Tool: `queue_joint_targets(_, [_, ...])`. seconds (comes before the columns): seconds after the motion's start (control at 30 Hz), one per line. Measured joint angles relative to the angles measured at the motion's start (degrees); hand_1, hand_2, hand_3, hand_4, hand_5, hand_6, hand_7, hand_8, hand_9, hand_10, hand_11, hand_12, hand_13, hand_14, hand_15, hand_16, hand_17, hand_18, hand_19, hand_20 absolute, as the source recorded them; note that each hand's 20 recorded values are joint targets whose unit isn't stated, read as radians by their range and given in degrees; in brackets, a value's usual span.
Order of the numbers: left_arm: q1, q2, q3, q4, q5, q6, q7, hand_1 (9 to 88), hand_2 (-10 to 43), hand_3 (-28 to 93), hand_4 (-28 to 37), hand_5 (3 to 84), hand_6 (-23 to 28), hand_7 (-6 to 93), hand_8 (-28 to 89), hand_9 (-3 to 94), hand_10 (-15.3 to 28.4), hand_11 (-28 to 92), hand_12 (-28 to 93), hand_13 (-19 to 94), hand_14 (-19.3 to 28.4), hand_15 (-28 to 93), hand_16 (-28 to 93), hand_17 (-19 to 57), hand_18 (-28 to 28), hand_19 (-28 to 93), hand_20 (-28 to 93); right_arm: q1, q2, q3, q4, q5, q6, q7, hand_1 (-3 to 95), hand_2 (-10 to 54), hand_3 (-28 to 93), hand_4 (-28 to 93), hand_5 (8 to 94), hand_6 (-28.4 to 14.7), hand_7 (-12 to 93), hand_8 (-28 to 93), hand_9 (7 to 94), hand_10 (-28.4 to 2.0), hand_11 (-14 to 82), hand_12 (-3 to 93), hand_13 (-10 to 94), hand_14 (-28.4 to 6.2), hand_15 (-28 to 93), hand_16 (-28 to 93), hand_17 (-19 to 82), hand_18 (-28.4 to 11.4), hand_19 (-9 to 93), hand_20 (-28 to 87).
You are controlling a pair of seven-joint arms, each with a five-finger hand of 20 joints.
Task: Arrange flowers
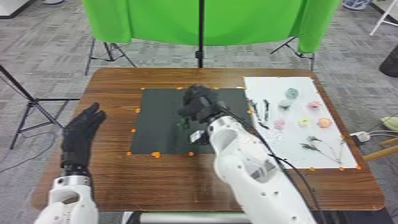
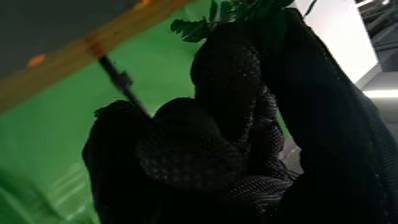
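Over the upper part of the dark mat (image 1: 160, 122) is my right hand (image 1: 201, 101), its fingers curled. In the right wrist view, green leaves (image 2: 197, 30) stick out at the fingertips of my right hand (image 2: 226, 75), pinched there. Some of their green (image 1: 184, 124) also shows over the mat beside the right wrist. My left hand (image 1: 82, 131) is held over the table's left side, fingers straight. On the white sheet (image 1: 266, 87) lie a pale green flower (image 1: 292, 93), pink flowers (image 1: 314, 105), a yellow one (image 1: 303, 122), a peach one (image 1: 323, 123), green sprigs (image 1: 313, 147) and dark green stems (image 1: 266, 108).
The brown wooden table (image 1: 111, 175) has small orange marks around the mat and sheet. A small dark box with a white label (image 1: 197, 135) is fixed to the right arm at the wrist. Beyond the far edge stand a green backdrop (image 1: 160, 20) and a black pole (image 1: 201, 40).
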Motion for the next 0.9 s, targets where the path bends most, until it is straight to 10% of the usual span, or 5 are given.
queue_joint_targets(0.37, [-0.1,-1.23,2.05,-0.94,1.74,-1.59,-0.17,23.8,-3.6,68,-20.7,47.6,2.3,11.4,-6,44.7,13.3,15,11,35,15.0,10,2,9.4,10.8,3,21,-0.4,-3.3,-4.2,6.2,-1.8,-0.7,-0.7,57.3,-9.5,56,5,71.6,-1.6,46,28,87.3,-10.9,48.0,30.5,94,-0.8,66,22,76,-4.9,93,45])
queue_joint_targets(0.9, [-4.5,-1.07,5.91,0.91,2.28,-4.55,-0.89,23.5,-4.3,69,-20.1,47.4,2.1,11.6,-6,44.8,13.2,15,12,35,15.3,10,2,9.2,10.9,3,21,1.0,-7.7,-4.8,13.2,0.2,8.2,1.9,61.0,-9.5,46,0,71.3,-1.2,45,25,87.8,-11.3,44.9,26.9,94,-1.0,61,23,75,-4.3,93,39])
